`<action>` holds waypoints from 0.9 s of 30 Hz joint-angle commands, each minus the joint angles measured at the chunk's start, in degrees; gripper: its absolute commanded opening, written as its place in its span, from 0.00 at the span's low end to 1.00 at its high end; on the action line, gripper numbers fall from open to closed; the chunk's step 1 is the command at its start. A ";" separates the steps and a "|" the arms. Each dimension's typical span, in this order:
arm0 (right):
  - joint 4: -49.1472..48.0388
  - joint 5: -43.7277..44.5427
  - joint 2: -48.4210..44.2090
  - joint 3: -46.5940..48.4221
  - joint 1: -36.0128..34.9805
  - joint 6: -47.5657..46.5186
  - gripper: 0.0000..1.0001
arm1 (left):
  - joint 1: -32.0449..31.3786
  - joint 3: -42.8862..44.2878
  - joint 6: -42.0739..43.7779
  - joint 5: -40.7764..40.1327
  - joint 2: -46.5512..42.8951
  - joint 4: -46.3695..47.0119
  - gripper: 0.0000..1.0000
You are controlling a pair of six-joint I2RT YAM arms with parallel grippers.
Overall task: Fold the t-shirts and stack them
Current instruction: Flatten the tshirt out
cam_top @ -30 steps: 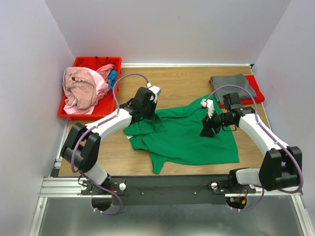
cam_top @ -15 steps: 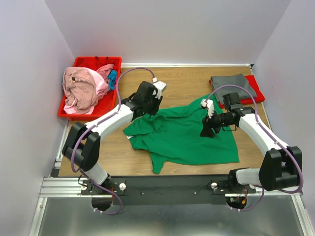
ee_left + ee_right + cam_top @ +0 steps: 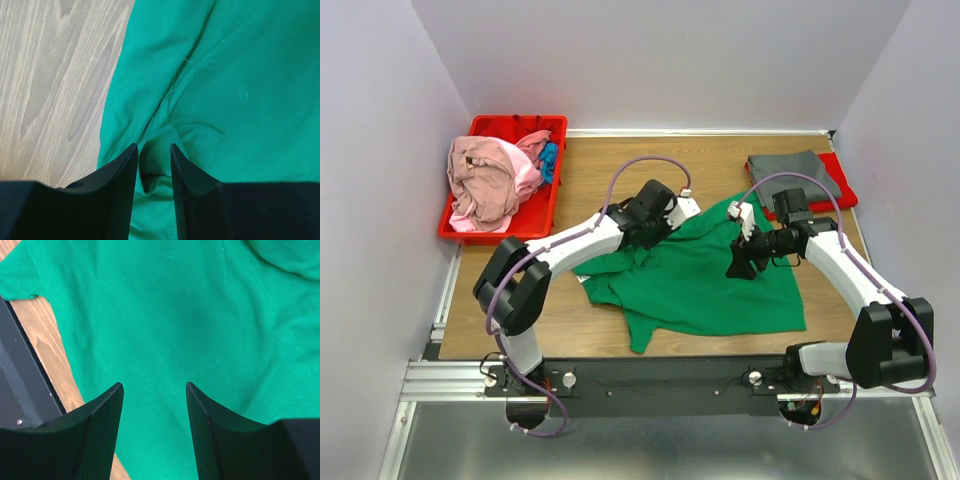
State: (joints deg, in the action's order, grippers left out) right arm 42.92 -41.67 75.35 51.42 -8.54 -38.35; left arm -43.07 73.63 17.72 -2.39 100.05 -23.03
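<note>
The left jaws stand a little apart, holding nothing, just above a crease of the green shirt (image 3: 240, 75) near its edge. The right jaws are wide apart over the same shirt. It lies spread on the surface (image 3: 620, 165). A grey shirt (image 3: 788, 166) lies folded at the far right.

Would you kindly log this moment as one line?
green t-shirt: spread, rumpled | left pincer: open over it | right pincer: open over it | grey t-shirt: folded, far right
</note>
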 commanded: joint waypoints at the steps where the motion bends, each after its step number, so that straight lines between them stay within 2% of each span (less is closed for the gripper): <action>1: -0.64 -1.66 -0.47 -0.71 0.27 0.38 0.61 | -0.35 2.13 3.47 -3.32 2.43 -2.11 0.40; 10: -0.64 -1.75 -0.64 -0.71 0.27 0.38 0.61 | -0.44 4.59 3.73 -5.96 5.24 -2.64 0.39; 27: -0.64 -1.66 -0.82 -0.71 0.27 0.47 0.61 | -0.88 6.53 4.35 -1.56 7.44 -4.48 0.39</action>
State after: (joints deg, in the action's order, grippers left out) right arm 42.92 -41.67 75.35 51.24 -8.54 -38.35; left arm -43.64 79.07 21.52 -5.67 107.11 -26.37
